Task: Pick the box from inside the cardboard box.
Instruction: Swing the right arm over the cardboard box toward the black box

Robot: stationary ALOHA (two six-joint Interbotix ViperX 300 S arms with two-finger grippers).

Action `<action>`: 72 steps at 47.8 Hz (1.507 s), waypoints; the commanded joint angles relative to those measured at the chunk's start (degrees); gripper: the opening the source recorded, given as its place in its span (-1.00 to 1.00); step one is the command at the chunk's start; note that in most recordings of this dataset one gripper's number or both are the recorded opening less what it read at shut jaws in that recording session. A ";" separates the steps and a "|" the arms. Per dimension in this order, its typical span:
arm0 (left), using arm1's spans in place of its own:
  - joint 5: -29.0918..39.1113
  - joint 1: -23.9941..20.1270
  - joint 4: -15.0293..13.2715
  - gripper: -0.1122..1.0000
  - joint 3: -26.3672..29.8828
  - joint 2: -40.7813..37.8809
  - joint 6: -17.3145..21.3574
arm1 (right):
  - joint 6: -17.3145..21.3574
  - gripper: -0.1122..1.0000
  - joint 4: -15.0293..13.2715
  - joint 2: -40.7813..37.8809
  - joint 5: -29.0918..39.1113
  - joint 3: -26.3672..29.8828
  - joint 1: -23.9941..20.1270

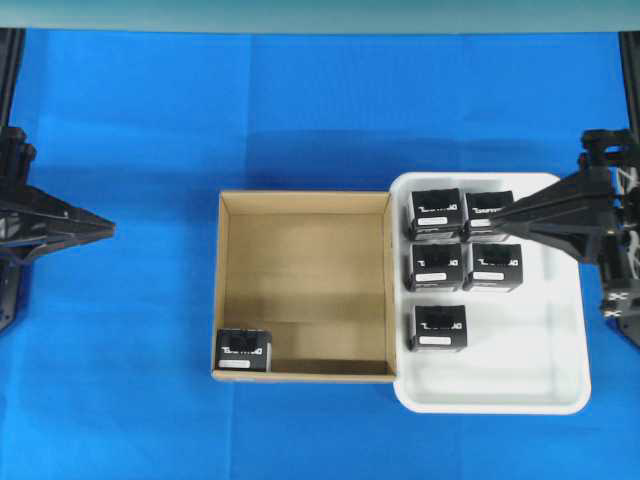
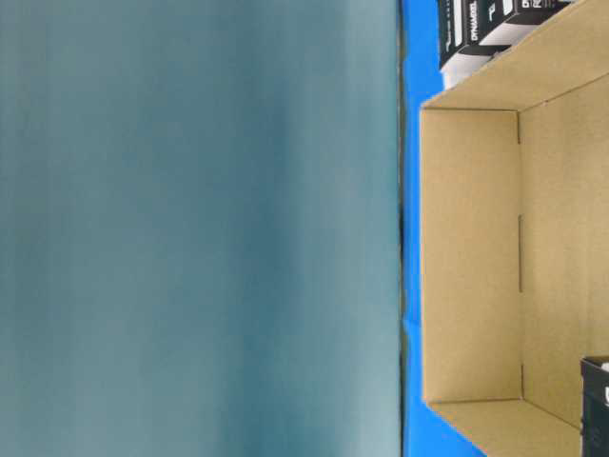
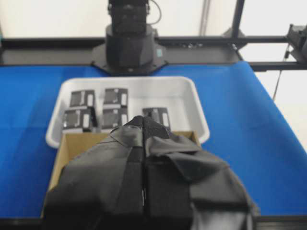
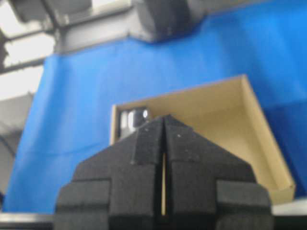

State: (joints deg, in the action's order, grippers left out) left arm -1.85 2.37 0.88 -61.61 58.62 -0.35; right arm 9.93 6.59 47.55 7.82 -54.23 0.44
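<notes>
The cardboard box [image 1: 310, 280] lies in the middle of the blue table, and one small black box [image 1: 243, 349] sits in its near-left corner. That black box [image 4: 132, 120] shows just past my right gripper's tips in the right wrist view. My right gripper [image 1: 500, 215] is shut with nothing in it and hangs over the far part of the white tray, to the right of the cardboard box [image 4: 225, 115]. My left gripper [image 1: 110, 229] is also shut and holds nothing, well to the left of the cardboard box. Its taped fingers [image 3: 143, 119] hide most of the cardboard box [image 3: 72, 143].
A white plastic tray [image 1: 560, 330] touches the cardboard box's right wall and holds several more black boxes [image 1: 437, 328]. Its near right part is bare. Blue cloth covers the table [image 1: 120, 380] all round. The table-level view shows two corners of the cardboard box [image 2: 471, 257].
</notes>
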 commanded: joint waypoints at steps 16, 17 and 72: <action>7.91 0.00 0.09 -0.93 2.64 3.34 -0.53 | 1.76 -0.85 0.18 -16.61 22.76 19.25 -0.18; 7.91 0.00 0.09 -0.93 2.64 3.43 -0.53 | 1.76 -0.85 0.18 -17.49 23.99 20.30 -0.26; 17.49 0.18 0.09 -0.93 5.98 8.79 -0.53 | -13.62 -0.84 1.93 -67.94 66.71 74.09 0.18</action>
State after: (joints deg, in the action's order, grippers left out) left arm 15.82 2.55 0.79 -57.22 67.76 -0.79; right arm -3.08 8.17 -18.81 73.56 16.70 0.62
